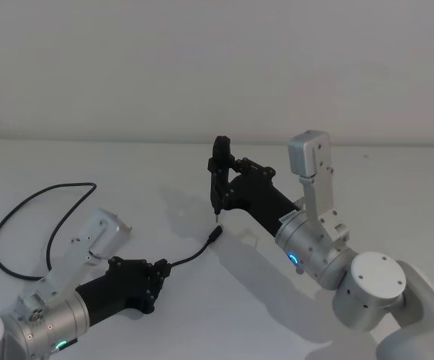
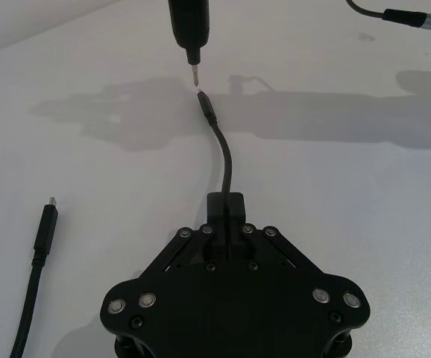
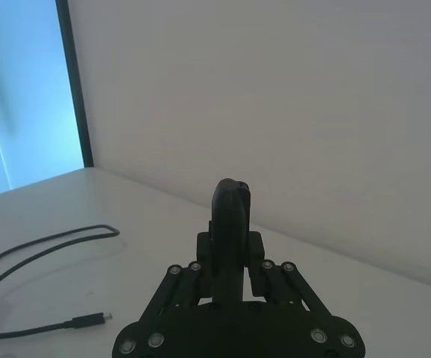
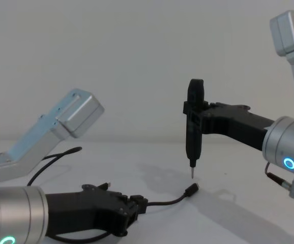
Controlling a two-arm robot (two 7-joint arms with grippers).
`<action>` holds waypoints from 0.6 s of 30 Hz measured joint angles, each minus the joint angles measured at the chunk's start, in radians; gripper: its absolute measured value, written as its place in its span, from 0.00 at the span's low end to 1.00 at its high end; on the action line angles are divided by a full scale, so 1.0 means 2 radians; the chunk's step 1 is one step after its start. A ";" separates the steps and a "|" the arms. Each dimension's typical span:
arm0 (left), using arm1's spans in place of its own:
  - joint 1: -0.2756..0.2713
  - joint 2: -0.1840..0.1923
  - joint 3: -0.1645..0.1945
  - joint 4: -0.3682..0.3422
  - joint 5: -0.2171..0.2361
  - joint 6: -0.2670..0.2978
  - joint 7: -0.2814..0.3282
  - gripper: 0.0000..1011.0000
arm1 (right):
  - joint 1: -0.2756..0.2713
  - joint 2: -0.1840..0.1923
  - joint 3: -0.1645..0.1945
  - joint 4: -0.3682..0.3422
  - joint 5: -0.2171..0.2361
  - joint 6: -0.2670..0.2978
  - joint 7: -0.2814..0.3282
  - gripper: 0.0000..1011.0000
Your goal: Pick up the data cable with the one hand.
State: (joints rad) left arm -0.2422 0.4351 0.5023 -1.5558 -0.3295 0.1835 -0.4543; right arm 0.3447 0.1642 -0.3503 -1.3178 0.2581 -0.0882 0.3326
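**Left gripper clamped on cable near plug end**

Left gripper [image 1: 159, 276], green ring, low over the white table [image 1: 397, 180], fingers clenched on the data cable [image 1: 191, 258] a short way behind its plug. Free plug tip [image 4: 192, 189] sticks forward, raised slightly off the surface. Rest of cable loops back across the table on the robot's left. Farther out, right gripper [image 1: 218, 180], blue ring, grasping a black pen-shaped tool [image 4: 194, 124] upright, metal tip just above the plug, not touching.
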 joint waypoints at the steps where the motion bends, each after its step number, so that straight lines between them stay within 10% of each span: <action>1: 0.000 0.000 0.000 0.000 0.000 0.000 0.000 0.04 | 0.000 0.000 0.000 0.000 0.000 0.000 0.000 0.27; 18: 0.000 0.000 0.000 0.000 0.000 0.000 0.000 0.04 | 0.007 -0.001 0.000 0.022 -0.008 -0.012 0.006 0.27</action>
State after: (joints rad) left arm -0.2422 0.4351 0.5023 -1.5558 -0.3295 0.1835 -0.4543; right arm 0.3594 0.1629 -0.3505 -1.2734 0.2416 -0.1120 0.3442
